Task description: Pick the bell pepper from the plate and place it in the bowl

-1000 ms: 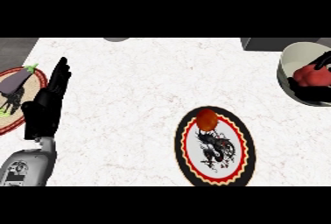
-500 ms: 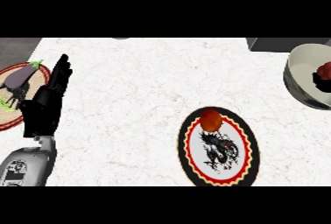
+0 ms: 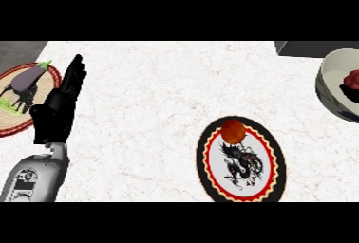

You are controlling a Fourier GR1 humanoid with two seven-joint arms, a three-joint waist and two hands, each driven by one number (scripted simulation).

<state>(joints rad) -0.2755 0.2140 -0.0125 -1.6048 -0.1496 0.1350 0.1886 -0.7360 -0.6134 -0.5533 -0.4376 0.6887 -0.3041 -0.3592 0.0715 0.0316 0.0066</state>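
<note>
Head view: the black-rimmed plate (image 3: 240,192) with its red scalloped ring lies on the white counter (image 3: 161,85). The bell pepper (image 3: 233,130), a round orange-red thing, sits on that plate's far part. Far right of the plate, at the edge, the bowl (image 3: 335,90) holds something dark red. Far left of the plate the left hand (image 3: 57,109) rests with fingers straight, beside another plate (image 3: 14,126) bearing an eggplant (image 3: 29,77)

White marbled counter (image 3: 154,95) carries two plates (image 3: 240,161) (image 3: 17,124) and a bowl (image 3: 331,92).
</note>
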